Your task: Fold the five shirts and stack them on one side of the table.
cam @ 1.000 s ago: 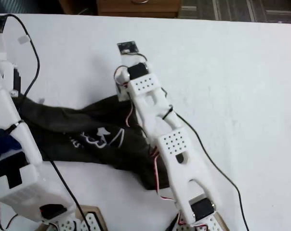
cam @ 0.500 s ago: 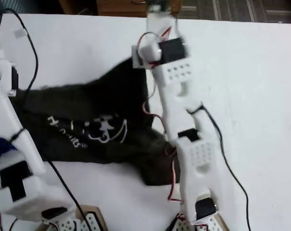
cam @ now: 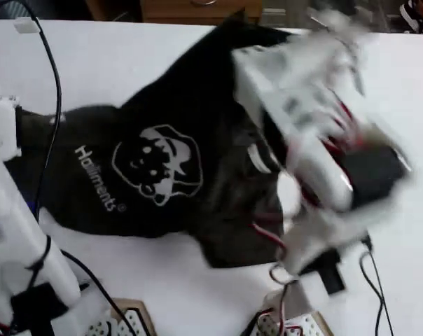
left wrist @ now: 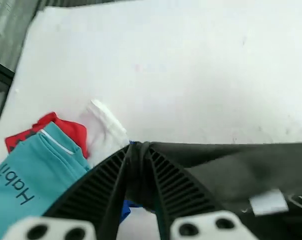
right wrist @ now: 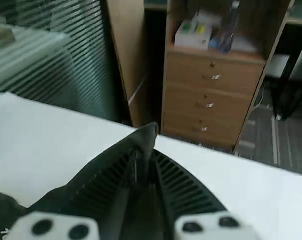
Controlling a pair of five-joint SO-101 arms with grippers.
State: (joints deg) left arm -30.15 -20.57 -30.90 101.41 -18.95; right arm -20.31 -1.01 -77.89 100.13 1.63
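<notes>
A black shirt [cam: 155, 161] with a white print lies spread across the white table [cam: 106, 56]. Its far corner is pulled up to a peak near the table's far edge. My right gripper [cam: 234, 31] is shut on that corner; in the right wrist view the dark fabric [right wrist: 141, 150] sits pinched between its fingertips [right wrist: 147, 136]. My left gripper [cam: 17, 127] is at the table's left side, shut on the shirt's left edge. In the left wrist view a fold of black cloth [left wrist: 216, 165] runs out from the left gripper [left wrist: 137, 152].
A pile of teal [left wrist: 26, 175], red [left wrist: 66, 127] and white [left wrist: 103, 130] shirts lies beside the left gripper. A wooden drawer cabinet [right wrist: 211, 95] stands beyond the table's far edge. Cables [cam: 54, 84] trail over the left side.
The right arm swung up and toward the far edge, dragging the shirt's corner with it. The shirt opened out and its print now faces up. The left gripper kept its hold.
</notes>
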